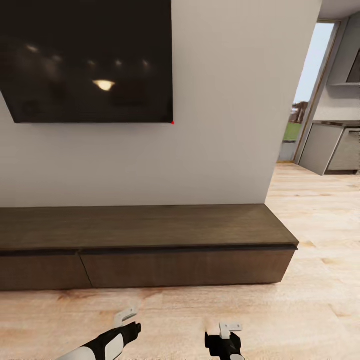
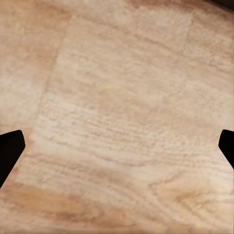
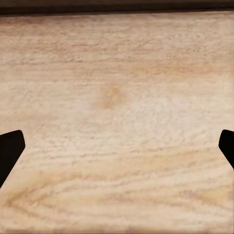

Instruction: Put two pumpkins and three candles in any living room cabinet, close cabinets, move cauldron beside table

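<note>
So the cabinet [image 1: 145, 250] is right in front of the robot, sitting on the wood floor [image 1: 310, 300] flush against the white wall [image 1: 225, 125], under a big dark TV [image 1: 87, 60]. Its right end stops level with the wall's corner, where the room opens toward a doorway [image 1: 307, 95]. All the drawer fronts look shut from here, and there's a seam between two of them left of the middle. No handles at all, so my guess is you'd have to hook a fingertip into that dark gap along the top edge of a front and pull. It looks stiff and heavy-ish, nothing fragile, but a smooth face like that would be slippery to grab.

The left gripper [image 1: 127, 320] and right gripper [image 1: 227, 332] both hang low over bare floor just short of the cabinet. Fingers on both are spread wide, holding nothing.
</note>
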Tool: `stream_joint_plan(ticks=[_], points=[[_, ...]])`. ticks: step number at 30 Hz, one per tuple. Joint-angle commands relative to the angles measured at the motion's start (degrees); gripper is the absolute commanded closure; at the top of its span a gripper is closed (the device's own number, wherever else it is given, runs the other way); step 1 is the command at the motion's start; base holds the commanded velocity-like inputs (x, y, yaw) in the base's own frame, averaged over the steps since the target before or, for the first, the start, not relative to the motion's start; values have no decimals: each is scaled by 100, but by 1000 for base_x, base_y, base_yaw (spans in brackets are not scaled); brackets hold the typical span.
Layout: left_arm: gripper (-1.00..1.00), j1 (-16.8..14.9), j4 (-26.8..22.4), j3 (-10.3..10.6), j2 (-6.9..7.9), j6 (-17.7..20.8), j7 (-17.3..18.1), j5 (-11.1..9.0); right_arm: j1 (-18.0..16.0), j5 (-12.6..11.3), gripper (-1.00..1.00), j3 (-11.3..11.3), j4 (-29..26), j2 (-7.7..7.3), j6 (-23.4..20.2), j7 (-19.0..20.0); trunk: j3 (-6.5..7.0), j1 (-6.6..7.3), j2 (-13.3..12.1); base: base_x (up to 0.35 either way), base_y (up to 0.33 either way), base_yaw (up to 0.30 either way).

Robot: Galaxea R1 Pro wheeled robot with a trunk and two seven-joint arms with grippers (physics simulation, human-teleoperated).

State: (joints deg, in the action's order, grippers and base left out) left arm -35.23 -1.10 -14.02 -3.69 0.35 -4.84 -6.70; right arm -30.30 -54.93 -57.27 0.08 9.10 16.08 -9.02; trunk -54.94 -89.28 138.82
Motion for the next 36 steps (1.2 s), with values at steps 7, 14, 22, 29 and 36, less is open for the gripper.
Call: stream_joint_plan(ticks=[7,14,22,29,36], points=[[-100,-1,-4,14,-9,-2,64,-60,-2,-36,-100,-48,1,13,9,32,-5,2,2,-136,75,0],[-100,-1,-4,14,10,0,359,-60,-2,-35,-100,-37,1,-3,9,31,-5,2,2,-166,280,0],[-100,-1,-4,14,17,0,393,-60,-2,-35,-100,-38,1,1,9,32,-5,2,2,-61,312,0],[-100,-1,-4,14,17,16,416,-60,-2,-36,-100,-39,1,3,9,32,-5,2,2,-4,323,0],[-100,-1,-4,14,20,10,422,-63,-2,-35,-100,-39,1,4,9,32,-5,2,2,0,324,0]])
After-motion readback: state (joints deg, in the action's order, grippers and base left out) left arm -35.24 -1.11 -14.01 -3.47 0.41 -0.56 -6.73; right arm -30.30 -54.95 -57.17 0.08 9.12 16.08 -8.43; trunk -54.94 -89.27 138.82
